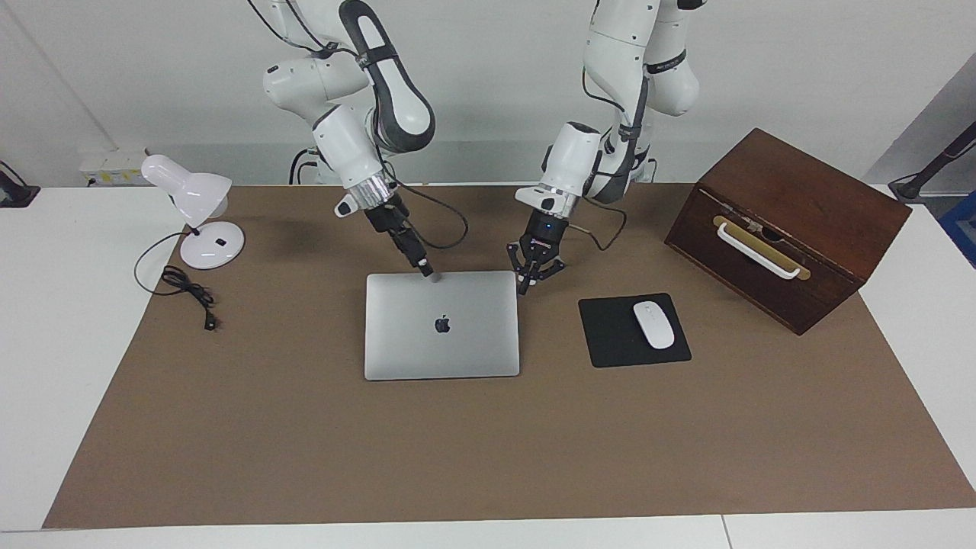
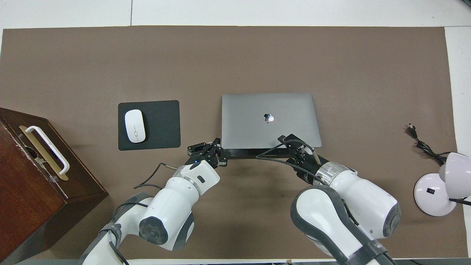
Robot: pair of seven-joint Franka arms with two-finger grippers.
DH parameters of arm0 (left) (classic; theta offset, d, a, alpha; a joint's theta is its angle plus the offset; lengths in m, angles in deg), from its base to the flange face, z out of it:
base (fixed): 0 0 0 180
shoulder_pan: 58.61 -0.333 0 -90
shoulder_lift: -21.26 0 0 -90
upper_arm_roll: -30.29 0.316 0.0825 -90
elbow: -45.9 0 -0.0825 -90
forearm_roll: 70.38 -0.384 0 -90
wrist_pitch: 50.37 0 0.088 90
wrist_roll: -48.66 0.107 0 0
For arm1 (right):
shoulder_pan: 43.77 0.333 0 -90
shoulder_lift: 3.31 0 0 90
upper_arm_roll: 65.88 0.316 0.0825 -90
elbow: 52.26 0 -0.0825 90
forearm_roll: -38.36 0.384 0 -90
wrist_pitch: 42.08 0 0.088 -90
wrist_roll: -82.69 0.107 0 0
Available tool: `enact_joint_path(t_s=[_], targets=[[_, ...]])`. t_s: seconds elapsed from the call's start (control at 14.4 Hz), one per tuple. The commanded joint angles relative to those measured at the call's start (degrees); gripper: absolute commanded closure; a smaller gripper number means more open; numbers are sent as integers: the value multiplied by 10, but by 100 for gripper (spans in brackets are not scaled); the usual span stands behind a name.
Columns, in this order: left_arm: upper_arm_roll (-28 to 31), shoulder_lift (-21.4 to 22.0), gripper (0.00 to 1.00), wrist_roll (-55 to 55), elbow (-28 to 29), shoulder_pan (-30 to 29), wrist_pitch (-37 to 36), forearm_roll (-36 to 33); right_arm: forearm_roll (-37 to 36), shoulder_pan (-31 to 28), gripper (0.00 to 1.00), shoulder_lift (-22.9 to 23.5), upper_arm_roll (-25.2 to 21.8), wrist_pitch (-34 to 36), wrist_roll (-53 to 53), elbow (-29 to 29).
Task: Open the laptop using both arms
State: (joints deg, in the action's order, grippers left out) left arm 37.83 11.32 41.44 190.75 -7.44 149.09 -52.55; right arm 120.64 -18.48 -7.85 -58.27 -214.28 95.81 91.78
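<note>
The silver-grey laptop [image 1: 442,326] lies at the middle of the brown mat, lid partly open with the apple logo on top. In the overhead view [image 2: 268,119] a dark strip shows along its edge nearest the robots. My right gripper [image 1: 428,270] slants down with its tip at that edge, about midway along it; it also shows in the overhead view [image 2: 294,144]. My left gripper [image 1: 533,279] is open and hangs just off the laptop's corner nearest the robots, toward the left arm's end; in the overhead view [image 2: 206,149] it is beside that corner.
A black mouse pad [image 1: 614,335] with a white mouse [image 1: 654,325] lies beside the laptop toward the left arm's end. A brown wooden box [image 1: 789,225] with a white handle stands past it. A white desk lamp [image 1: 200,217] and its cable [image 1: 187,290] are at the right arm's end.
</note>
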Motion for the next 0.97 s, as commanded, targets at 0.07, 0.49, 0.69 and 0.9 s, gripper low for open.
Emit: enact_joint_path(t_s=[0.07,0.49,0.69,0.9], targets=[[9,-10,100,5,-1,31,12,17,24,1,0,22,0,-15,-29,-22],[11,-34,100,5,-20,36,12,20,24,2,0,39,1,-31,-37,-30],[12,-63,100,4,-40,36,13,23,24,2,0,40,1,-31,-39,-31],[13,-74,100,4,-53,35,13,23,24,2,0,40,1,-32,-38,-31]])
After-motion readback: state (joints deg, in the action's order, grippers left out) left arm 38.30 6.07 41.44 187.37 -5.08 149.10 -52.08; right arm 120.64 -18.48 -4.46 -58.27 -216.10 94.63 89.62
